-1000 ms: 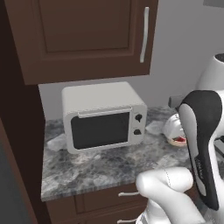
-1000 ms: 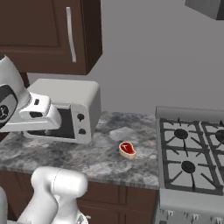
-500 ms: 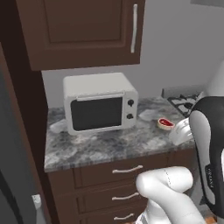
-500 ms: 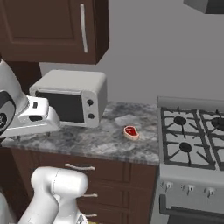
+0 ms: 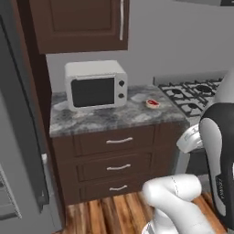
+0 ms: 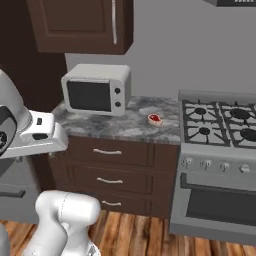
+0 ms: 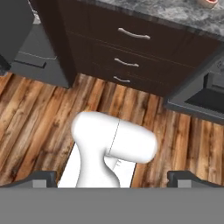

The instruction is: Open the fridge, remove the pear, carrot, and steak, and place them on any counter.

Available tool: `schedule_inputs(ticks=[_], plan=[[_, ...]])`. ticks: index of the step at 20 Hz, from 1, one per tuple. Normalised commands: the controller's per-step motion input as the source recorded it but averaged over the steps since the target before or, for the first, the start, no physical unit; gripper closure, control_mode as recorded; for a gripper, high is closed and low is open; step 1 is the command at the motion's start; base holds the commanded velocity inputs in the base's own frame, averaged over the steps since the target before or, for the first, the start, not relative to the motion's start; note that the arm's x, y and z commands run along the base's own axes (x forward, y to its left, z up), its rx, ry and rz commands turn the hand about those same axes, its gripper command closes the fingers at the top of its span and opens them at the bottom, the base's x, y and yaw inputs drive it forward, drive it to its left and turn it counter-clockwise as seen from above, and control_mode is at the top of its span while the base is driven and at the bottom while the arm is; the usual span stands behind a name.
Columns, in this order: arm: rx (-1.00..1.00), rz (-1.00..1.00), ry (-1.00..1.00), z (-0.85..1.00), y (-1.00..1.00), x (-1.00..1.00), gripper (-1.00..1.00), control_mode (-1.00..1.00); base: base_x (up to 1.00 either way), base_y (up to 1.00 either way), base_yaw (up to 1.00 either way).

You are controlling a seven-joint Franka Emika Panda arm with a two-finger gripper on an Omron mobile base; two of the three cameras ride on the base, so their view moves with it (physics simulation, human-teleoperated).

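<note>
While my gripper [image 7: 112, 177] looks down at the wood floor [image 7: 39, 118], its tips sit wide apart at the frame's bottom corners, holding nothing.

The steak [image 5: 152, 103] lies on the marbled surface [image 5: 105, 119], right of the white microwave [image 5: 95, 84] and near the gas stove [image 6: 220, 125]; from my hand camera it is cut off at the top edge. The fridge [image 5: 18, 151] shows as a grey slab cropped at the left, whether open or closed I cannot tell. Three drawers [image 6: 110, 175] with silver handles sit under the surface, a dark cabinet [image 5: 82, 23] above.
</note>
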Motion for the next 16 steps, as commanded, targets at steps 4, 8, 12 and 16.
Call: schedule_inputs(ticks=[4, 8, 12, 16], plan=[[0.0, 0.0, 0.0, 0.0, 0.0, 0.0, -1.0, 1.0, -0.58, 0.88, 0.0], [0.0, 0.0, 0.0, 0.0, 0.0, 0.0, -1.0, 1.0, -0.63, 1.0, 0.0], [0.0, 0.0, 0.0, 0.0, 0.0, 0.0, -1.0, 1.0, -0.5, 1.0, 0.0], [0.0, 0.0, 0.0, 0.0, 0.0, 0.0, -1.0, 1.0, -0.23, 1.0, 0.0]])
